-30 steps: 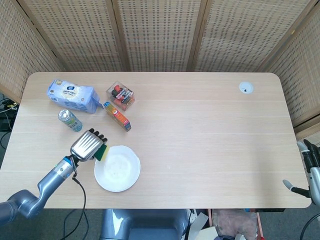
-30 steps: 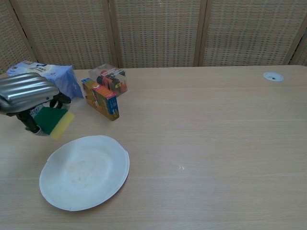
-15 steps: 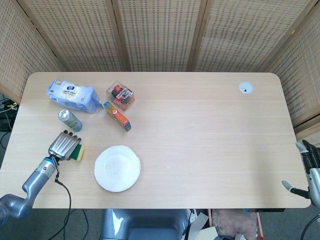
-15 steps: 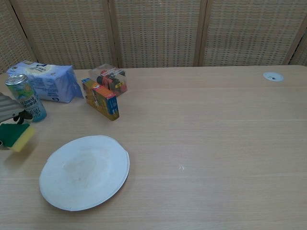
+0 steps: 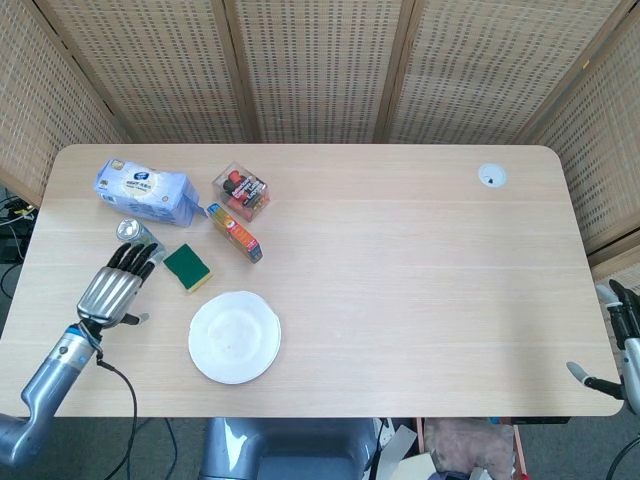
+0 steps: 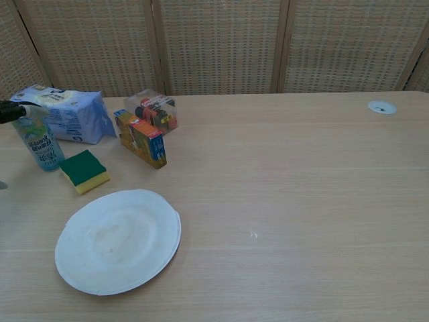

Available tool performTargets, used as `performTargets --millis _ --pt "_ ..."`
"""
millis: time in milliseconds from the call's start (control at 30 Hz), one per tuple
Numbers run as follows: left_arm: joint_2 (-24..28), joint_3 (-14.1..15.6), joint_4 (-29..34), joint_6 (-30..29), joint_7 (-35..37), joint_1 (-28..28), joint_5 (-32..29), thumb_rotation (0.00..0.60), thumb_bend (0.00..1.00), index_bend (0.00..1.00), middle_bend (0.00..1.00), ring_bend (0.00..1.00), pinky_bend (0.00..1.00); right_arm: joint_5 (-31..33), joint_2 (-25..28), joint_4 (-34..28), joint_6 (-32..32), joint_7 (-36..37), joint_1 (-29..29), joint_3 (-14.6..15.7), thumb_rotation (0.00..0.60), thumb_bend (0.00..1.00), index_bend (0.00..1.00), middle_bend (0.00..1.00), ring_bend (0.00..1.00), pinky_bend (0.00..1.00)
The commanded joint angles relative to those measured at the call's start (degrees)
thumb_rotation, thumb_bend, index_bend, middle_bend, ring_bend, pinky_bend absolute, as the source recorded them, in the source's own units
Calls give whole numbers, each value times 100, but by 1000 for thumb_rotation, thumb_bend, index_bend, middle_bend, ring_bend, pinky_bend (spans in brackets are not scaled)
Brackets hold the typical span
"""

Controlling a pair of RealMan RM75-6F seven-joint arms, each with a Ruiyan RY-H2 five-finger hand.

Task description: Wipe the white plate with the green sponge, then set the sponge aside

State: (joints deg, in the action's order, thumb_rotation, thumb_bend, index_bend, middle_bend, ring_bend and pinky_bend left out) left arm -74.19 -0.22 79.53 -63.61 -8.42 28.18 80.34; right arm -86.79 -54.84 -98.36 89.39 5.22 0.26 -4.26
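Unreadably labelled can (image 6: 39, 142), green sponge (image 6: 84, 171), white plate (image 6: 118, 239)

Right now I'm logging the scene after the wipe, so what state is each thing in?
green sponge: flat on the table, released, beside the plate
white plate: flat, nothing on it
can: upright
orange box: standing on edge
left hand: holds nothing, fingers apart
right hand: at table edge, state unclear
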Motion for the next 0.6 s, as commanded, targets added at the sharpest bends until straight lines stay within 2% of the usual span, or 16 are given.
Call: performTargets --millis 33,133,300,433,600 --pt "787 -22 1136 -945 451 -578 199 600 0 0 0 0 0 -33 -9 -3 36 -16 -14 8 600 0 0 0 0 0" --pt "872 -36 1437 -1671 438 -957 333 600 0 0 0 0 0 -55 -18 4 74 -33 -27 8 600 0 0 0 0 0" --pt "656 -52 1722 -2777 137 -1599 439 600 0 0 0 0 0 -86 -64 74 152 -53 -39 -12 600 0 0 0 0 0" --pt "556 -2 1859 -3115 -112 -1886 443 600 0 0 0 0 0 -90 -99 140 185 -66 -41 -28 600 0 0 0 0 0" --pt "584 54 1845 -3028 -270 -1966 454 600 0 0 0 0 0 -66 -117 144 192 -116 -40 -44 600 0 0 0 0 0"
